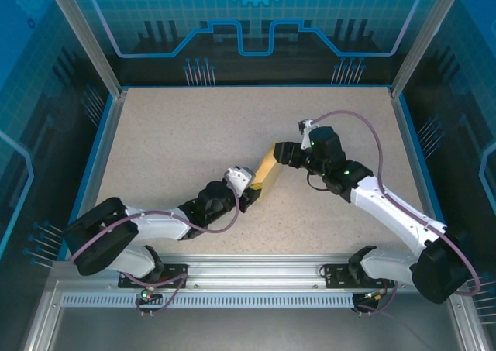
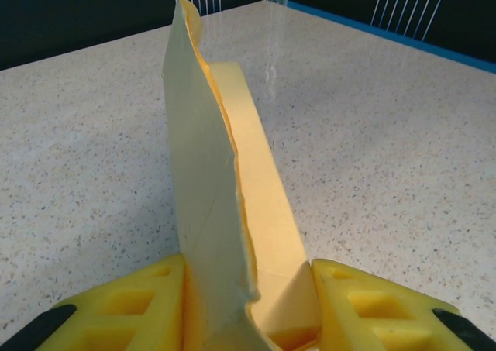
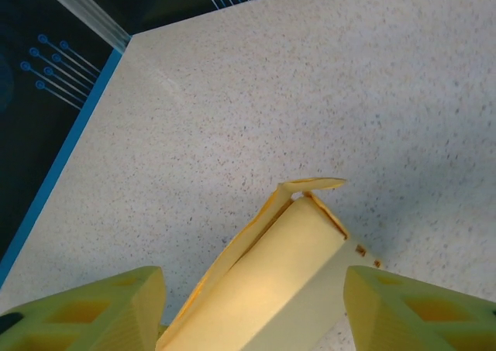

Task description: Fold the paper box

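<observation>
The paper box [image 1: 267,173] is a pale yellow, partly folded card tube, tilted between both arms at the table's middle. My left gripper [image 1: 253,194] is shut on its near end. In the left wrist view the yellow fingers [image 2: 147,304] press both sides of the paper box [image 2: 260,204], and a loose flap [image 2: 198,173] stands up along its left side. My right gripper [image 1: 285,154] is at the far end. In the right wrist view its fingers [image 3: 101,308] stand open on either side of the paper box [image 3: 271,289] without touching it, and a small flap [image 3: 314,184] sticks out at the box's tip.
The speckled beige table [image 1: 194,126] is framed by a blue border and glass walls [image 1: 248,25]. A metal rail [image 1: 256,277] runs along the near edge by the arm bases.
</observation>
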Motion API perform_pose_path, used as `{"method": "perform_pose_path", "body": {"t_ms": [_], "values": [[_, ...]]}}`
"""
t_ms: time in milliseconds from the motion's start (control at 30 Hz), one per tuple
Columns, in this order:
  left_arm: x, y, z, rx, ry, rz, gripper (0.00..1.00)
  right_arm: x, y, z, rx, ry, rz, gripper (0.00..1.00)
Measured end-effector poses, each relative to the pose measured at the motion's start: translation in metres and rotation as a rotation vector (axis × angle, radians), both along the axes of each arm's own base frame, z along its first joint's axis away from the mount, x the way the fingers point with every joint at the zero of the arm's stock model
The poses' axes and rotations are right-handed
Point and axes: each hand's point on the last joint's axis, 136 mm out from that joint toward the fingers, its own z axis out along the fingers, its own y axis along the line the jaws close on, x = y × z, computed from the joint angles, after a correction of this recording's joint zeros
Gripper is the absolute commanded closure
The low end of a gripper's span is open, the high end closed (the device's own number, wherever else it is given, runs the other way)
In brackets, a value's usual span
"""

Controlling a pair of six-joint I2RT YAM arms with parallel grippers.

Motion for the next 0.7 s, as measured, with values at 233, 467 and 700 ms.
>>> {"method": "perform_pose_path", "body": {"t_ms": [233, 467, 700], "values": [[0.002, 0.008, 0.006, 0.01, 0.016, -0.102, 0.66, 0.01, 0.003, 0.011, -0.108, -0.08, 0.143, 0.35], [0.011, 0.017, 0.008, 0.018, 0.06, -0.188, 0.66, 0.02, -0.007, 0.002, -0.214, -0.145, 0.23, 0.35], [0.008, 0.028, 0.016, 0.004, 0.074, -0.281, 0.67, 0.024, -0.01, 0.005, -0.285, -0.279, 0.34, 0.35]]}}
